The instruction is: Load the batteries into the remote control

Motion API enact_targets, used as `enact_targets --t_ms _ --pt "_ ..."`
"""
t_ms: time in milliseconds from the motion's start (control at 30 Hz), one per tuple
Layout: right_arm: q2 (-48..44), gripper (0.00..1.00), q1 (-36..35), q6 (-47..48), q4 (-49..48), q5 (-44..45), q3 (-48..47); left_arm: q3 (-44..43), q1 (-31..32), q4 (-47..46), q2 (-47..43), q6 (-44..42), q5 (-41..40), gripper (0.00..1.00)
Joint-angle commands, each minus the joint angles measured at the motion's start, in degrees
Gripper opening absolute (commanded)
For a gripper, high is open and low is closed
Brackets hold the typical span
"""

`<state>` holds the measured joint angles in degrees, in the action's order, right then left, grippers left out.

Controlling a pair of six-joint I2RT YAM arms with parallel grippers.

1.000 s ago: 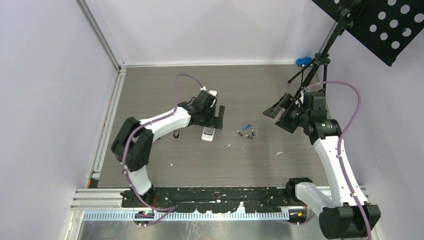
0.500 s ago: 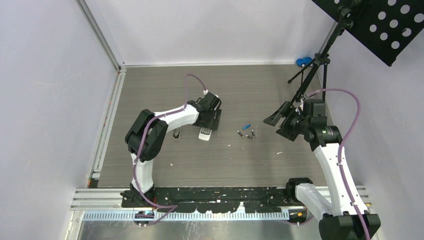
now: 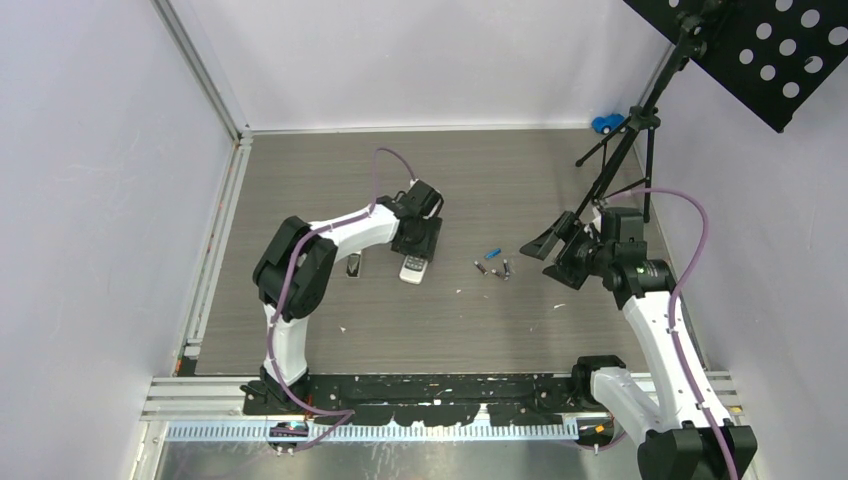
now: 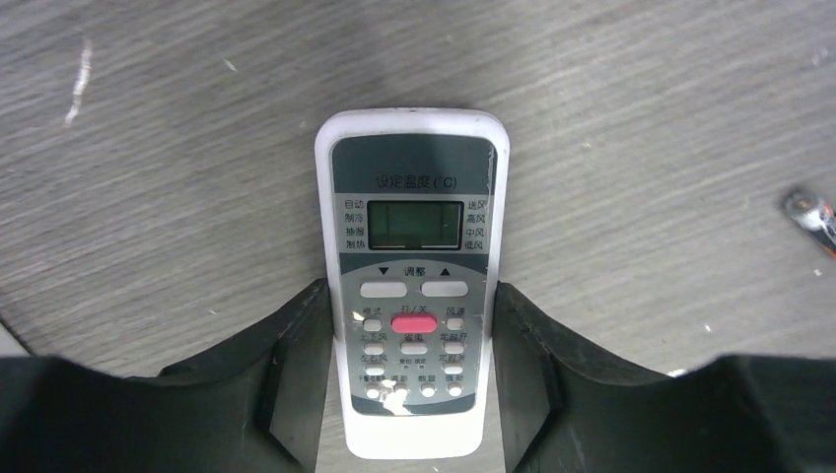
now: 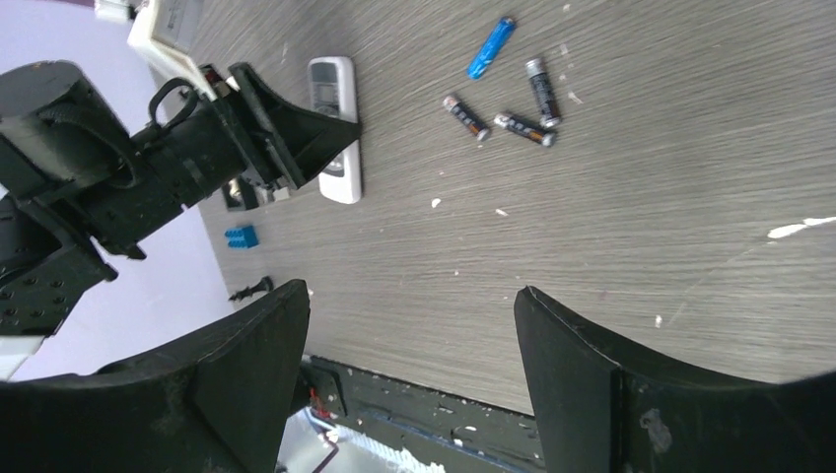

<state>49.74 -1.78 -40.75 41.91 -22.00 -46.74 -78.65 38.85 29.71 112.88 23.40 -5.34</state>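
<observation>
A white remote control (image 4: pixel 412 236) lies face up on the grey table, its screen and red button showing. My left gripper (image 4: pixel 406 296) straddles its lower half, and both black fingers (image 4: pixel 296 365) press against its sides. From above, that gripper (image 3: pixel 428 248) covers the top of the remote control (image 3: pixel 414 269). Three dark batteries (image 5: pixel 524 128) lie loose to the right of the remote, and they are small in the top view (image 3: pixel 494 268). One battery (image 4: pixel 813 212) shows at the left wrist view's right edge. My right gripper (image 5: pixel 409 296) hangs open and empty to the right of them (image 3: pixel 548 255).
A thin blue cylinder (image 5: pixel 490 47) lies beside the batteries. A small dark piece (image 3: pixel 353 265), a blue brick (image 5: pixel 240 236) and a black knob (image 5: pixel 251 288) lie left of the remote. A black stand (image 3: pixel 620 165) rises at the back right.
My left gripper came down onto the remote and its jaws narrowed from wide open onto its sides. The right gripper drifted down and slightly left, staying open.
</observation>
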Motion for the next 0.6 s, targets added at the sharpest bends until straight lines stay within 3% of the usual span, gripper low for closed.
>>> enact_targets --t_ms 0,167,333,567 --pt "-1.06 0.81 -0.19 -3.59 -8.92 -8.22 2.52 -3.44 -0.09 3.51 -2.59 -2.76 8.49 0.08" --pt "-4.43 0.93 -0.54 -10.02 -19.35 -11.77 6.30 -6.75 -0.24 4.41 -7.62 -3.32 21.67 0.00" --pt "-10.59 0.99 -1.07 -24.25 -38.58 -14.38 12.67 -11.68 -0.42 3.09 -11.15 0.43 36.57 0.00" --pt "-13.68 1.00 -1.71 -28.98 -44.17 -14.85 12.73 -15.11 -0.43 -7.35 -14.24 13.94 47.54 0.00"
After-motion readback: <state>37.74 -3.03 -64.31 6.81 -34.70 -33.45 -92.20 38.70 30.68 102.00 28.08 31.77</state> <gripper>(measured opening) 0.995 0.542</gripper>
